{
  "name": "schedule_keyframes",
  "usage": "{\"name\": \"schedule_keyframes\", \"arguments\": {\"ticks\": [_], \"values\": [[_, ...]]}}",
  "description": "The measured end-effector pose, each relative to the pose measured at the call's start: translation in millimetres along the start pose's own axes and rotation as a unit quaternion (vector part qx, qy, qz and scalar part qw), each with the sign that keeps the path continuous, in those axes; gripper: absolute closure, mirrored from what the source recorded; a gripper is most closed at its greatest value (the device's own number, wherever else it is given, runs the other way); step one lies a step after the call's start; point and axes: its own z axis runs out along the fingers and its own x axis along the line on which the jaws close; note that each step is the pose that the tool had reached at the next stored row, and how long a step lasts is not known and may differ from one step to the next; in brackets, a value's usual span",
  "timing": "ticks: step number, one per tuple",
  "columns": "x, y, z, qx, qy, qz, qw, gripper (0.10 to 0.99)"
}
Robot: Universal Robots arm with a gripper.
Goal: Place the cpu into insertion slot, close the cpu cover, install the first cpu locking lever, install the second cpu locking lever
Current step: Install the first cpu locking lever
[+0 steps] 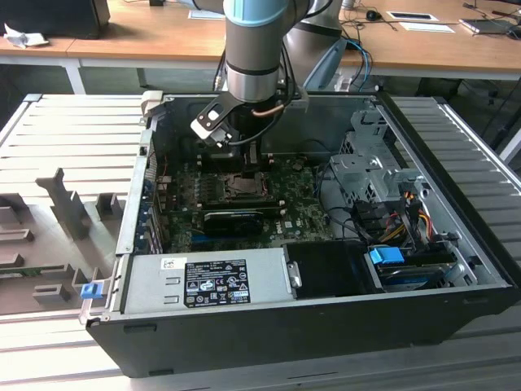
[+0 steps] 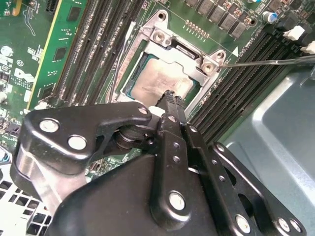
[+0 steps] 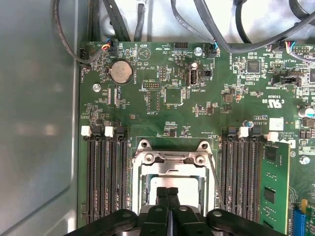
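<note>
— While the tool (image 2: pixel 170 98) hangs over the socket, what is its state?
— Narrow. The fingertips meet with nothing between them, and the tip sits on or just above the cpu (image 2: pixel 155 81). Contact I cannot confirm.
— Where is the cpu?
— Lying in the insertion slot (image 1: pixel 243 186), near the middle of the green board (image 1: pixel 305 216), between the two banks of memory slots. The cpu cover (image 3: pixel 172 169) appears lowered round it, its window framing the grey top.
— And the levers?
— One thin locking lever (image 2: pixel 266 61) runs out from the socket's corner across the memory slots. In my judgement it is not latched.
— Guidance for this step?
— Bear straight down and lightly. Keep the tip centred in the window, clear of the cover's rim.
— Containers?
— The open computer case (image 1: pixel 326 326) holds the board, a black expansion card (image 1: pixel 232 221) and the power supply (image 1: pixel 203 281) along one long wall.
</note>
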Motion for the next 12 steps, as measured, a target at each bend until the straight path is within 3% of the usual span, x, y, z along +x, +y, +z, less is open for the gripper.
{"name": "schedule_keyframes", "arguments": {"ticks": [12], "values": [[0.2,0.1,-5.9,0.0,0.0002,0.001,1.0,0.98]]}}
